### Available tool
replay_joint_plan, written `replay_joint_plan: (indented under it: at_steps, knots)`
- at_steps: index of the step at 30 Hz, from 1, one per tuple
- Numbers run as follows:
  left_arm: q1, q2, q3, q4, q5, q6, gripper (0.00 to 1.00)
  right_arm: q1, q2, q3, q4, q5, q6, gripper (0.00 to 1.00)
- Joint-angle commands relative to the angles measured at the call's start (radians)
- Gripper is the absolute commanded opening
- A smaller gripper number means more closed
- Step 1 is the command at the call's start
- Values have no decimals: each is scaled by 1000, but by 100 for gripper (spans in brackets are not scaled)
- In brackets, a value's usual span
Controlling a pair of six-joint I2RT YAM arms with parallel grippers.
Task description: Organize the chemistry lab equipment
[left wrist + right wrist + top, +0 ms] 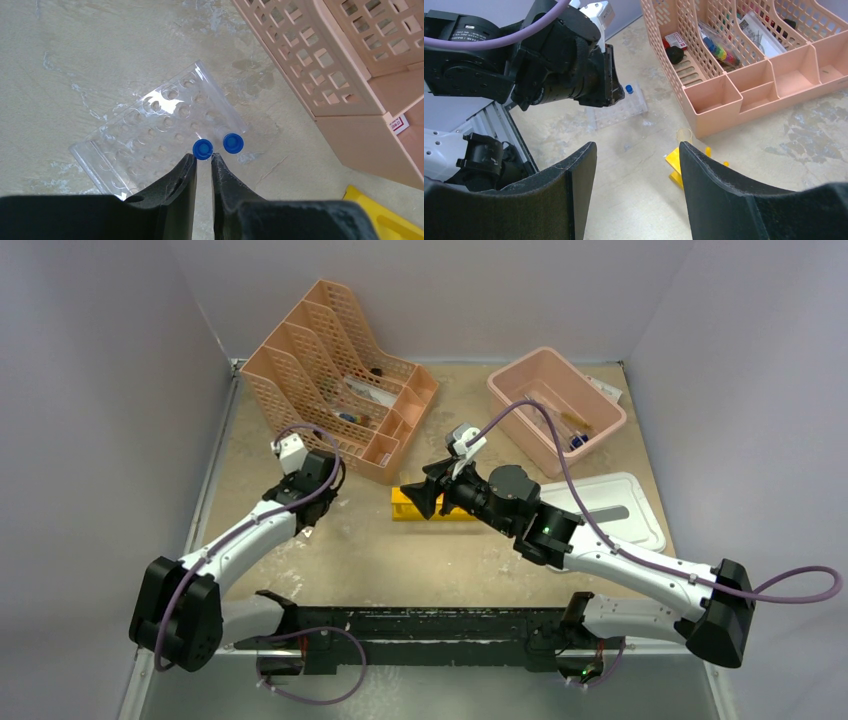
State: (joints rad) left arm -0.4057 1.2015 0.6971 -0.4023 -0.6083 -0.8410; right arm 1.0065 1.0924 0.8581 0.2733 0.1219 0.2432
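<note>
- Test tubes, clear with blue caps, two: first tube (pixel 203 148) and second tube (pixel 233 143) stand side by side at the edge of a clear well tray (pixel 150 125). The tray lies flat on the table (pixel 400 560), near the peach organizer (pixel 340 370).
- Left claw (pixel 204 157): fingers drawn in to a narrow slit, pinching the first tube at its cap; the second tube sits just beside it, untouched.
- Yellow rack (pixel 408 505): mid-table, in front of the peach organizer, partly hidden by the right arm.
- Right claw (pixel 638 150): fingers spread wide, holding nothing, hovering over the yellow rack.
- Pink tub (pixel 555 405): far right corner, small items inside, too small to name; white lid (pixel 625 505) lies flat beside it.
</note>
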Motion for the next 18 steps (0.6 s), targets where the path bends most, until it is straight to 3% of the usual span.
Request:
replay_joint_plan:
  at_steps: [1,10,18]
  knots:
    - [10,8,32,59,-2,29,16,-3,-28,3,26,21,6,63]
    - [10,-2,27,105,52,67,16,-3,-22,2,30,19,5,63]
    - [10,-57,45,62,53,66,29,-3,-14,4,35,19,2,63]
